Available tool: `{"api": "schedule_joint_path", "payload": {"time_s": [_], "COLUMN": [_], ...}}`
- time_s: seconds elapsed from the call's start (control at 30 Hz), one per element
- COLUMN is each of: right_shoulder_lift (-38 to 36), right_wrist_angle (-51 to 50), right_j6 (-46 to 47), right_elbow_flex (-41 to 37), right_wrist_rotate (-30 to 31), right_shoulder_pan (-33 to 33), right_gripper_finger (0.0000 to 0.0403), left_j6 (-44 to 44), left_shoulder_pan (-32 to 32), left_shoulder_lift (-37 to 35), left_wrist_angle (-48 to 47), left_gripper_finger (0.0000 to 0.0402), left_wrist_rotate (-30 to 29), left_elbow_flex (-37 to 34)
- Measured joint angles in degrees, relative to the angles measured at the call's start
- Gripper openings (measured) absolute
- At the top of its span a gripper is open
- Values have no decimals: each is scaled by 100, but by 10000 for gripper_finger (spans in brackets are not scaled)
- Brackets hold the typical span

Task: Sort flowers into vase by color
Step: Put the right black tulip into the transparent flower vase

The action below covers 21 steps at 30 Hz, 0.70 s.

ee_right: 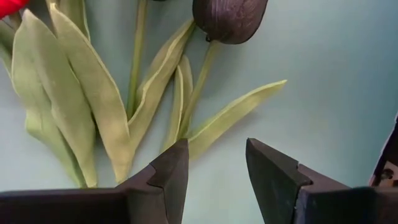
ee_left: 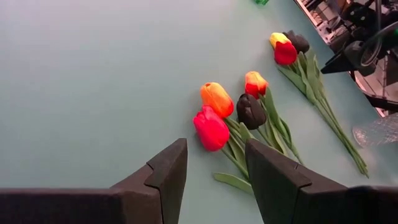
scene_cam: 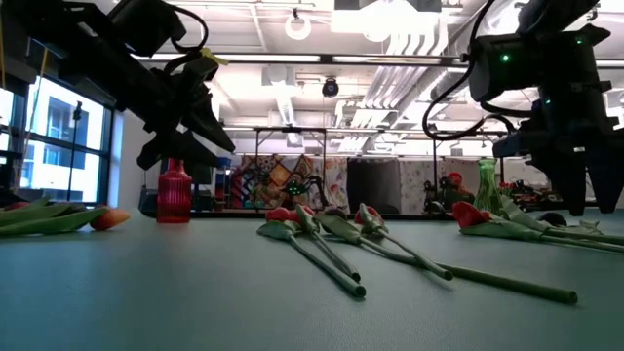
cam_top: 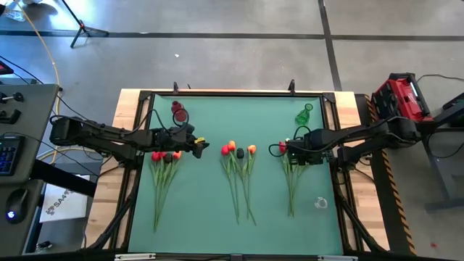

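- While both arms hang low over the green mat (cam_top: 203,210), three tulip bunches lie flat on it.
- Left gripper (cam_top: 205,148): released, empty, between left bunch (cam_top: 164,174) and middle bunch (cam_top: 239,174).
- Right gripper (cam_top: 283,149): released, empty, over right bunch (cam_top: 292,181), near the green vase (cam_top: 303,114).

Three bunches of flowers lie in a row across the mat (cam_top: 203,210), heads toward the far edge and stems toward the near edge. The left bunch (cam_top: 164,168) lies under the left gripper (cam_top: 201,147); the middle bunch (cam_top: 238,163) lies between the two arms; the right bunch (cam_top: 292,170) (cam_top: 281,148) lies under the right gripper. Behind the left bunch stands one vase (cam_top: 178,111), behind the right bunch another vase (cam_top: 304,114). A small glass (cam_top: 320,204) sits to the right of the right bunch's stems.
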Motion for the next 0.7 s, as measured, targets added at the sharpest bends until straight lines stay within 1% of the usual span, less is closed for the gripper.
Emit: {"api": "schedule_joint_path", "payload": {"time_s": [0.2,0.5,0.7], "right_shoulder_lift": [0,13,14], "right_wrist_angle": [-74,-41,43], "right_j6": [83,131,66], "right_elbow_flex": [0,0,0], "right_wrist_rotate": [194,296,780], "right_shoulder_pan": [-2,-276,-556], "right_gripper_finger": [148,148,149], "left_j6": [4,92,159], "left_shoulder_pan": [0,0,0], "left_shoulder_lift": [0,0,2], "left_wrist_angle": [2,76,78], "left_gripper_finger": [152,152,152], "left_wrist_rotate": [0,-150,-204], "left_elbow_flex": [0,2,2]}}
